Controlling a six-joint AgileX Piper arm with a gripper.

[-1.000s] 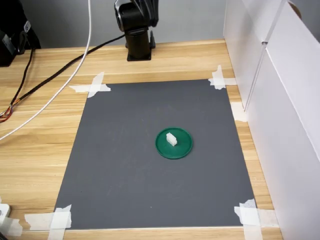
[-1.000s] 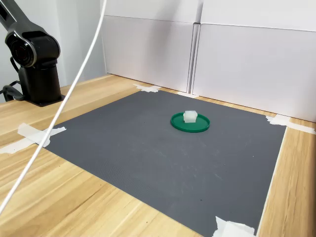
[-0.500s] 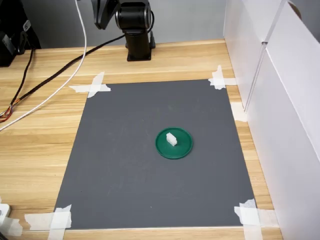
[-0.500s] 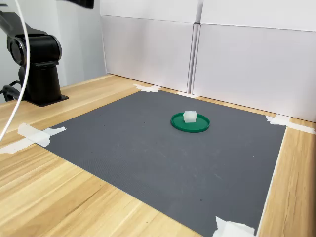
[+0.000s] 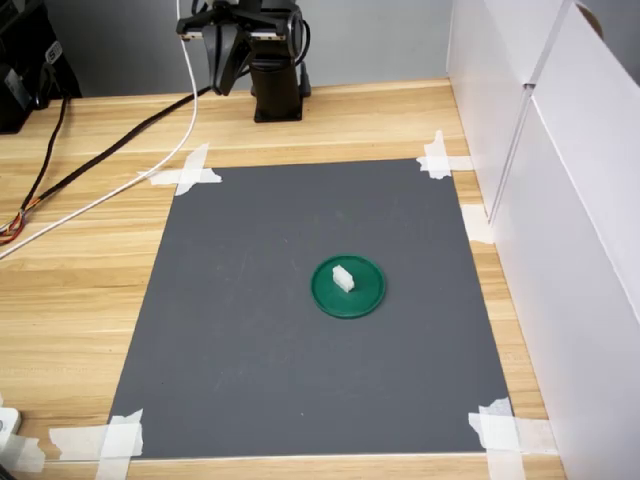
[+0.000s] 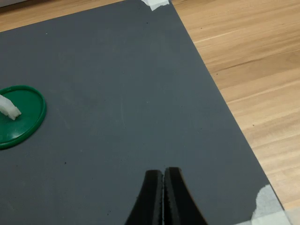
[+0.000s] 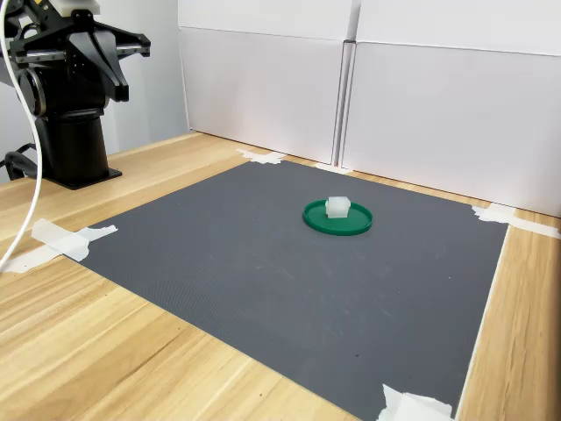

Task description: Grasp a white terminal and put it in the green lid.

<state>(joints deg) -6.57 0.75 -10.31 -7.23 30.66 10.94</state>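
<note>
On grey mat [image 5: 250, 300] | white terminal [image 5: 343, 277] in green lid [image 5: 360, 298] | claw [image 6: 163, 187] pressed together, empty

Arm [image 5: 272, 60] is all matte black: a round column on a flat squarish black base plate on the wooden table, far side in the first exterior view, with rounded joint housings above. In the second exterior view the wrist end [image 7: 74, 39] is angular black brackets with a small white or light block on top, and a white cable [image 5: 185, 100] runs off it, a thicker black cable near the arm's base. Gripper [image 6: 162, 197] fingers are black, slim, tapering to narrow tips, inner faces finely ribbed, as seen in the wrist view.
</note>
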